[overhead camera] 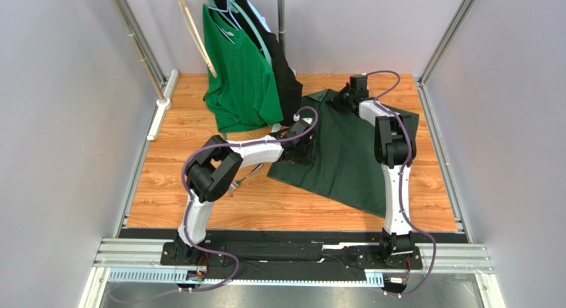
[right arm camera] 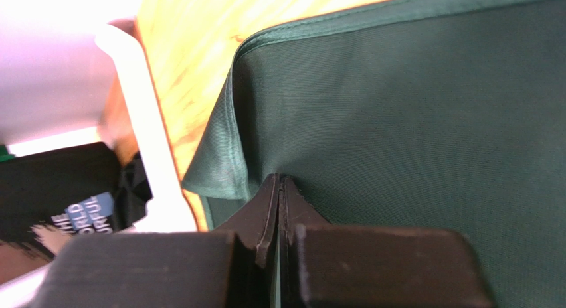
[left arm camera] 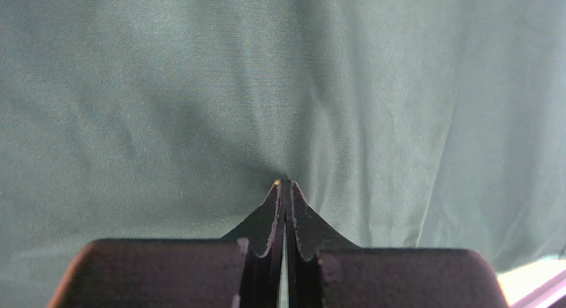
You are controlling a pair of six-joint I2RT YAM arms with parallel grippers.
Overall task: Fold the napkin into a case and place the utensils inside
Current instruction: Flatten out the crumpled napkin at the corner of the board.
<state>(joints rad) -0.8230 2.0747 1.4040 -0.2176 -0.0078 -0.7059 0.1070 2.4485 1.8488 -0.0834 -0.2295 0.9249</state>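
With the left gripper [overhead camera: 301,146] pressing inside the 9 o'clock edge of the napkin [overhead camera: 345,165], spread toward 3 o'clock on the worktop [overhead camera: 192,195], and the right gripper [overhead camera: 340,99] pressing inside its 12 o'clock edge, the 1st fold isn't ready yet, as a corner is still turned over.

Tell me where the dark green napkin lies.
Seen from above, the napkin lies spread on the right half of the table, beside the hanging green T-shirt; the left gripper presses on the cloth in from its left edge, the right gripper near its far edge.

Glare is bleaching the corner up-left of the right pincer [right arm camera: 280,180]; overhead, soft even light is falling.
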